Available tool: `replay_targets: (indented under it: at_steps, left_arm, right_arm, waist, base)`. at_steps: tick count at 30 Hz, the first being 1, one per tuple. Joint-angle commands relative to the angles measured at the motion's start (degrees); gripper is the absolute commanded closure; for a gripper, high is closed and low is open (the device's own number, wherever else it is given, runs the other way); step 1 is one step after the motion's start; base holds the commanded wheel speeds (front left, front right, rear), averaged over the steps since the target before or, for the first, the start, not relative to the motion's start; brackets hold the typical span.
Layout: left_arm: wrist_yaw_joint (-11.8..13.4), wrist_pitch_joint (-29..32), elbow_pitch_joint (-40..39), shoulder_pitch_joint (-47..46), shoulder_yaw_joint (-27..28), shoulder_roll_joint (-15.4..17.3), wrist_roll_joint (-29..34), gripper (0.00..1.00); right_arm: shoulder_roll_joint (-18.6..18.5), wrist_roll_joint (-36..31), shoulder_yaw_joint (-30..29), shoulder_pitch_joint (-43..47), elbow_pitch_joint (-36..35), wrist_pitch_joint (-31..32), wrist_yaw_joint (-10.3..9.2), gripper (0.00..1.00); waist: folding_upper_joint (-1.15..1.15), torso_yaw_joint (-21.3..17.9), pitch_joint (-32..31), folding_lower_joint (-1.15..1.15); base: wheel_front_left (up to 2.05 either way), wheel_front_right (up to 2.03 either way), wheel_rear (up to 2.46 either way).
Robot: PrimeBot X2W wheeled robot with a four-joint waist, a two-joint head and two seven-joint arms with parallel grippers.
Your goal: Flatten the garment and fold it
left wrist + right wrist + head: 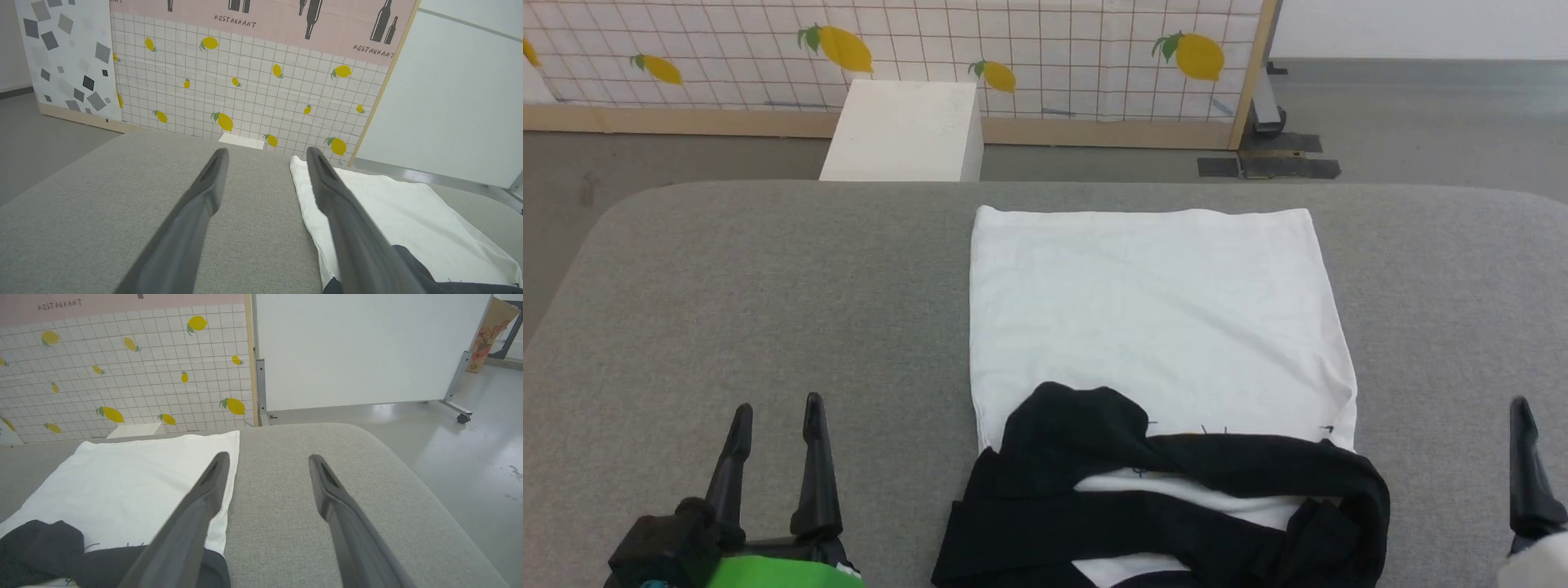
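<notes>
The garment [1152,318] lies on the grey table [768,286], its white body spread flat toward the far edge and its black sleeves [1176,482] bunched across the near end. In the left wrist view the garment [392,212] lies to the right of the fingers; in the right wrist view the garment [135,477] lies to the left. My left gripper [776,412] stands open over bare table, left of the garment, holding nothing. My right gripper [267,459] is open and empty over bare table beside the garment's right edge; one of its fingers [1525,465] shows at the head view's right edge.
A white box [907,131] stands on the floor beyond the table's far edge, before a lemon-print partition [1045,49]. A white wheeled board [359,347] stands to the right on grey floor. The table's right edge [429,486] drops away near my right gripper.
</notes>
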Motion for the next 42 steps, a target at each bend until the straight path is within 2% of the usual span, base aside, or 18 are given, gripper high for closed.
replay_targets:
  at_steps: [1,7,13,17,22,23,28,34,42]
  left_arm:
    - [0.2,-0.5,0.1,1.0,0.2,-0.4,0.6,0.0]
    - [-0.7,-0.2,-0.2,-0.7,-0.4,0.4,1.4,0.0]
    - [-3.8,5.7,-0.7,-13.5,-1.6,4.7,4.9,0.0]
    - [-8.2,13.5,1.7,-29.4,-3.5,7.4,6.8,0.0]
    - [-13.9,21.6,8.6,-47.3,-5.2,8.2,6.4,0.0]
    - [-17.2,26.0,15.5,-57.3,-7.1,8.0,7.0,0.0]
    - [-21.1,30.6,24.5,-66.8,-10.2,7.0,7.8,0.0]
    - [-22.6,36.6,33.5,-72.4,-10.6,6.0,5.4,0.0]
    - [-22.0,43.9,39.2,-74.1,-10.1,6.0,2.3,0.0]
  right_arm:
    - [0.1,0.8,-0.2,1.1,0.5,-1.2,-0.09,0.0]
    - [0.1,1.5,0.2,0.8,1.0,-4.0,-0.09,0.0]
    - [0.1,-0.1,1.2,-2.6,-1.8,-3.5,-0.09,0.0]
    - [0.1,-0.4,3.0,-5.3,-3.3,-3.0,-0.09,0.0]
    - [0.1,-0.7,5.3,-8.6,-4.3,-3.4,-0.09,0.0]
    - [0.1,-1.4,6.8,-10.8,-4.3,-3.6,-0.09,0.0]
    - [0.1,-1.4,8.5,-13.1,-3.8,-3.8,-0.09,0.0]
    - [0.1,-1.1,9.6,-14.7,-3.2,-4.3,-0.09,0.0]
    - [0.1,-0.3,9.5,-16.5,-2.2,-5.3,-0.09,0.0]
  waist:
    - [0.0,-0.5,0.4,0.0]
    - [0.0,-1.7,1.9,0.0]
    - [0.0,-2.0,7.8,0.0]
    - [0.0,-2.1,14.1,0.0]
    - [0.0,-3.2,20.5,0.0]
    - [0.0,-4.2,24.0,0.0]
    - [0.0,-6.0,28.1,0.0]
    - [0.0,-8.7,32.9,0.0]
    - [0.0,-10.8,37.2,0.0]
  base:
    - [0.0,0.0,0.0]
    - [0.0,0.0,0.0]
    - [0.0,0.0,0.0]
    - [0.0,0.0,0.0]
    - [0.0,0.0,0.0]
    - [0.0,0.0,0.0]
    - [0.0,0.0,0.0]
    - [0.0,0.0,0.0]
    - [0.0,0.0,0.0]
